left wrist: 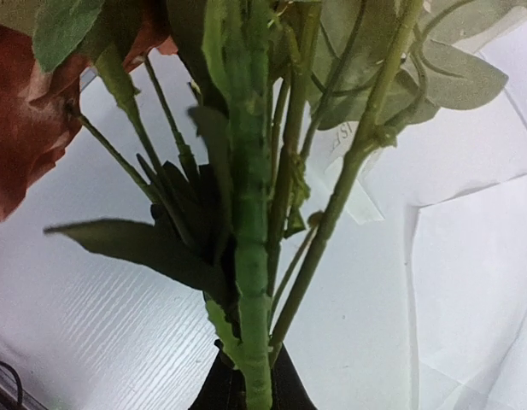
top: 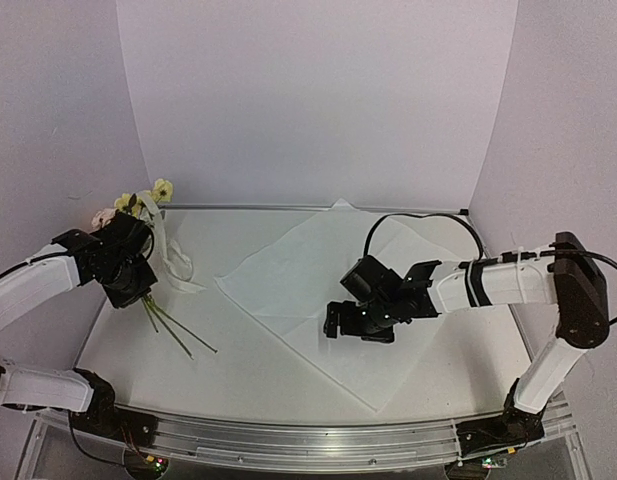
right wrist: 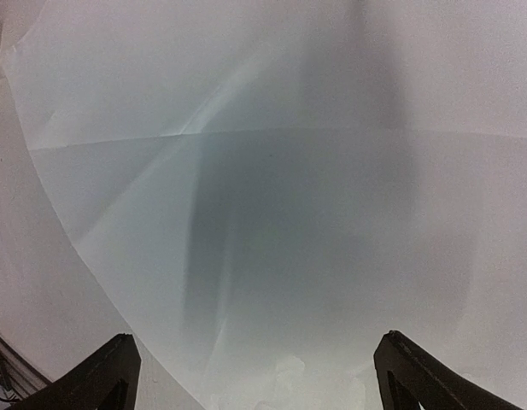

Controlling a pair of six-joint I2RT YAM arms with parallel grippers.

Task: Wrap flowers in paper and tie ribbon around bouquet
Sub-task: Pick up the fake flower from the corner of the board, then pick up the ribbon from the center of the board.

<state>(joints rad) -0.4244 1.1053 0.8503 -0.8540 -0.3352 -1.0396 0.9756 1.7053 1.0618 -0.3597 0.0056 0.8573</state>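
At far left, left gripper (top: 131, 265) pinches the flowers (top: 160, 190), covering mid-stems; right gripper (right wrist: 256, 340) spread over paper (top: 288, 270).

place: a robotics lab booth is indicated | evidence: a white laminate worktop (top: 188, 380) is enclosed by plain white backdrop walls (top: 318, 100) | a grey aluminium mounting rail (top: 308, 440) is fixed along its near edge

A: How is the overhead view?
B: Bright and even, with soft light from above. The back wall (top: 318, 100) goes faintly lilac, and the shadows are weak.
A: The left wrist?
B: Too close. The flowers (left wrist: 246, 213) are soft and dark, backlit against a bright table (left wrist: 92, 325) with slight glare.
A: The right wrist?
B: Dimmer and bluish. A broad grey shadow lies across the paper (right wrist: 272, 213), though its creases stay readable. The edges curve with lens distortion.
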